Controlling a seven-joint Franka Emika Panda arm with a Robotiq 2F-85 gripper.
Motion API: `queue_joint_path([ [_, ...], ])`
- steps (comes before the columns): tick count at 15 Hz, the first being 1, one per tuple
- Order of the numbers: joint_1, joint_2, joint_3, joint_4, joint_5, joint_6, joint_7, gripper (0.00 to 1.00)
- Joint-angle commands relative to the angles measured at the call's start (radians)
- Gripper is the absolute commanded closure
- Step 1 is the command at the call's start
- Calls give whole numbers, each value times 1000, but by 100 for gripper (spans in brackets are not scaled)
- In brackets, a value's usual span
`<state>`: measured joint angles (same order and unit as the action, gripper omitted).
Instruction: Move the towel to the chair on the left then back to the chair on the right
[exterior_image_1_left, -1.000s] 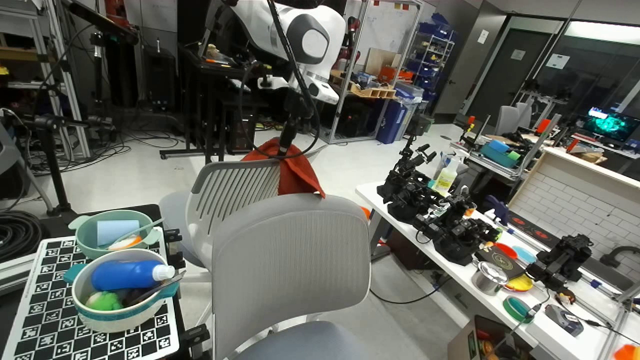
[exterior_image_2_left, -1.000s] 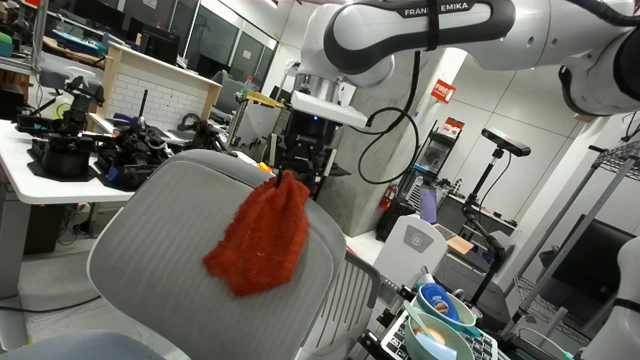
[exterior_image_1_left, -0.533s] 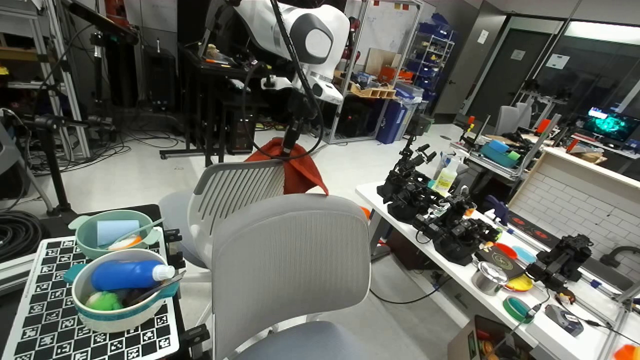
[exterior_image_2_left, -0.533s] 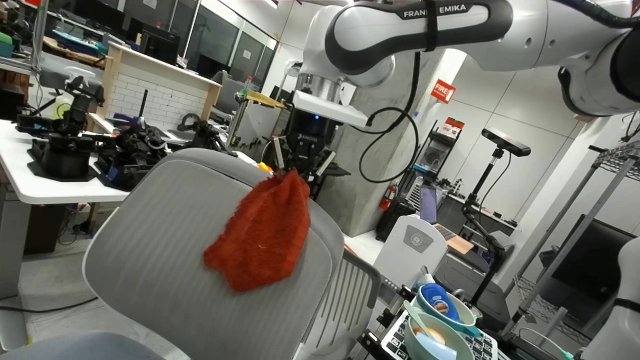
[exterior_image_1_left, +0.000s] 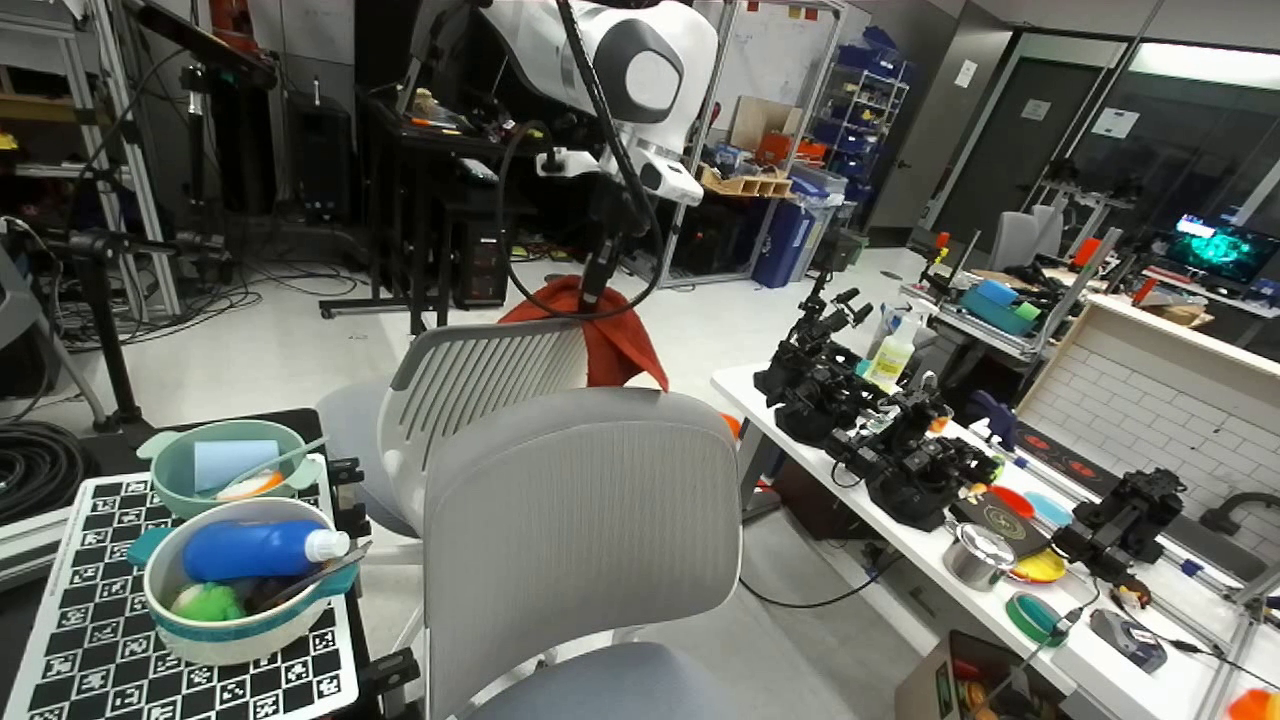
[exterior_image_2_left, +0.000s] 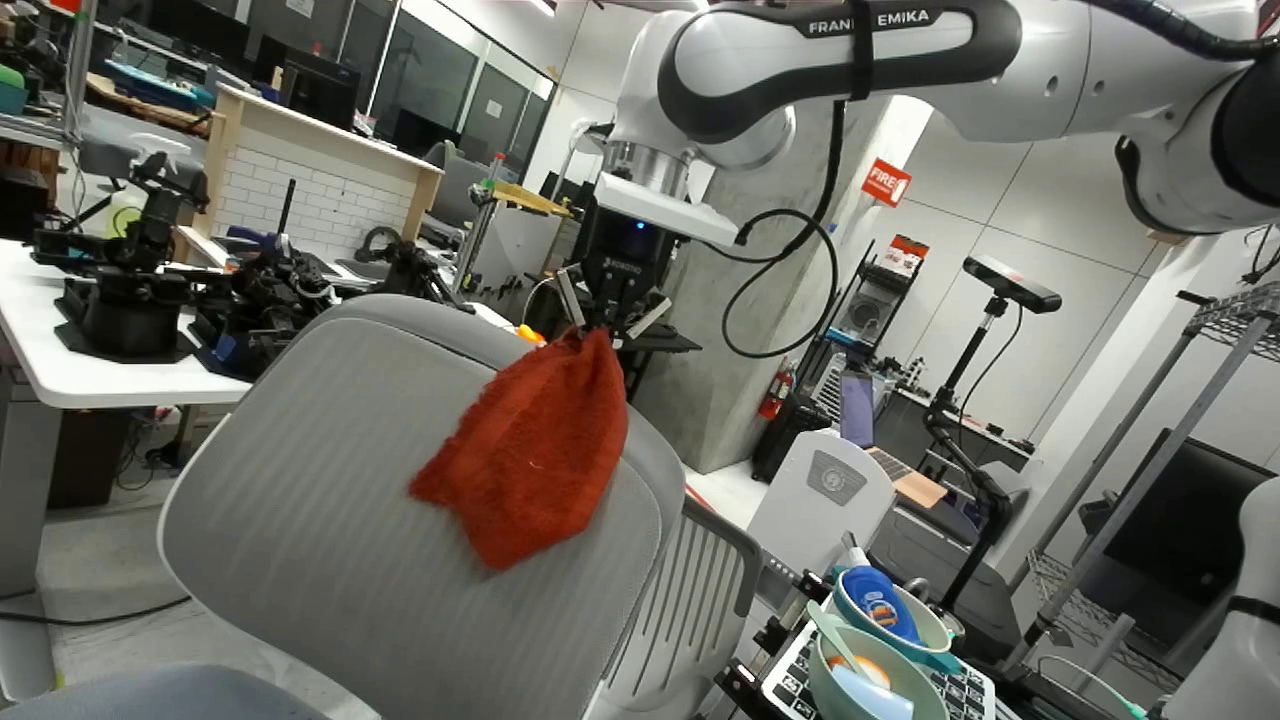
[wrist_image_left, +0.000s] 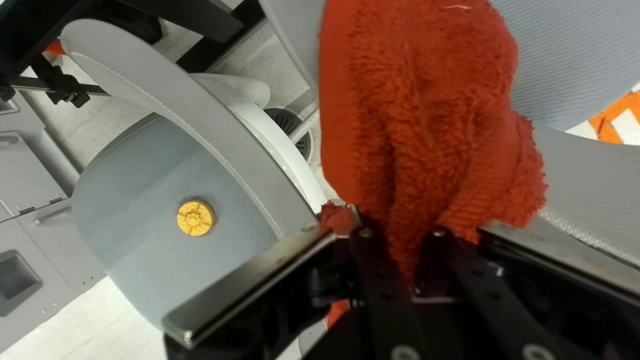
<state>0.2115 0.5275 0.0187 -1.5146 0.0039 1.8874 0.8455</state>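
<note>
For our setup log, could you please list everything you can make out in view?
Near chairs: 2, grey, mid-scene
Towel: 1, red, against one chair
Round piece: 1, yellow, on a chair seat
Checkered board: 1, black and white, beside the chairs
Bowls: 2, one green, one white, on the board
Bottle: 1, blue, in the white bowl
Cylinder: 1, light blue, in the green bowl
Near table: 1, white, across the chairs from the board
Devices: several overlapping, black, on the table
Kitchenware: several, mixed colours, on the table
Background clutter: uncountable, mixed colours, farther back
Arm: 1, white and black, above the gripper
Gripper: 1, black, closed on the towel
</note>
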Motion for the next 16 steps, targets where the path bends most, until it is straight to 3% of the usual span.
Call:
queue_joint_path([
  [1, -31, -36, -5, 26, 21, -20, -38, 97],
  [7, -116, -69, -25, 184, 74, -80, -77, 97],
  [11, -179, -32, -45, 352, 118, -141, -84, 97],
  [16, -216, 15, -51, 478, 146, -184, -74, 97],
])
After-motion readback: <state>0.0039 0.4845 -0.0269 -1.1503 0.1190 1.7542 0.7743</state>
